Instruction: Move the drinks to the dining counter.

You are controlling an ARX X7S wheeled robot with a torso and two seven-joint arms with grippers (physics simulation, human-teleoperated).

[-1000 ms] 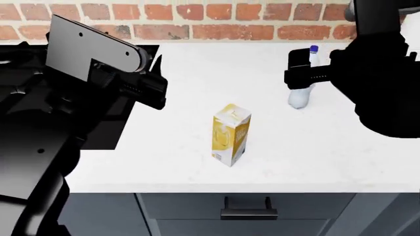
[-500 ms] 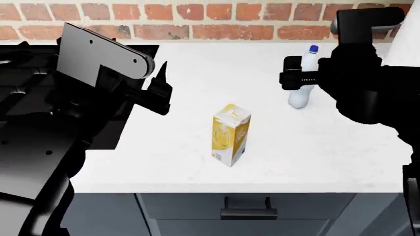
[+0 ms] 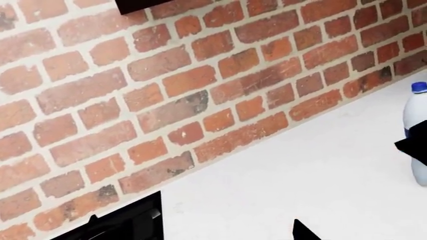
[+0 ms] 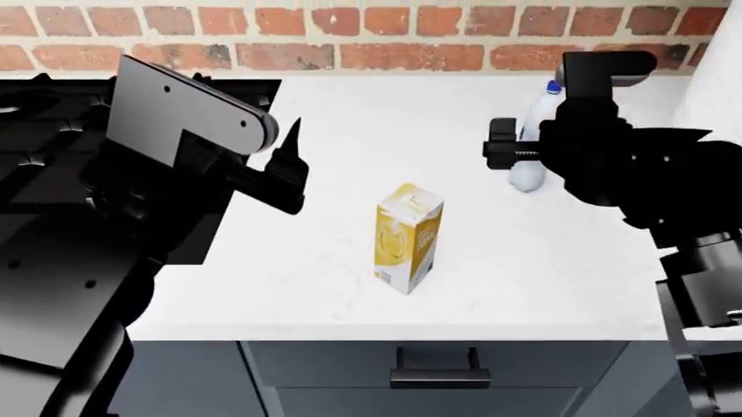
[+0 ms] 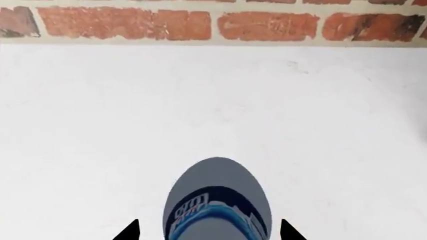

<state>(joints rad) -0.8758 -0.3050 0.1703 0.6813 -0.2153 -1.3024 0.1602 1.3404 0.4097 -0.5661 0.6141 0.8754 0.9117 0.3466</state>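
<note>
The yellow juice carton [image 4: 408, 237] stands upright mid-worktop, with no gripper on it. The clear water bottle [image 4: 527, 170] with blue cap stands at the back right, partly hidden by my right gripper [image 4: 506, 145]. In the right wrist view the bottle [image 5: 217, 197] sits between the open jaws, with a gap on each side; a fingertip [image 5: 129, 231] shows beside it. My left gripper [image 4: 285, 167] is open and empty, above the worktop left of the carton. Its one visible fingertip [image 3: 303, 232] shows in the left wrist view, where the bottle [image 3: 417, 125] is far off. The dining counter is out of view.
The white worktop [image 4: 347, 304] ends at a brick wall [image 4: 347, 35] behind. A black gas hob [image 4: 47, 130] lies at the left under my left arm. A dark drawer with a handle [image 4: 440, 377] is below the front edge.
My right arm has swung left and lower, bringing its gripper around the water bottle. My left gripper has edged slightly right. The carton and bottle have not moved.
</note>
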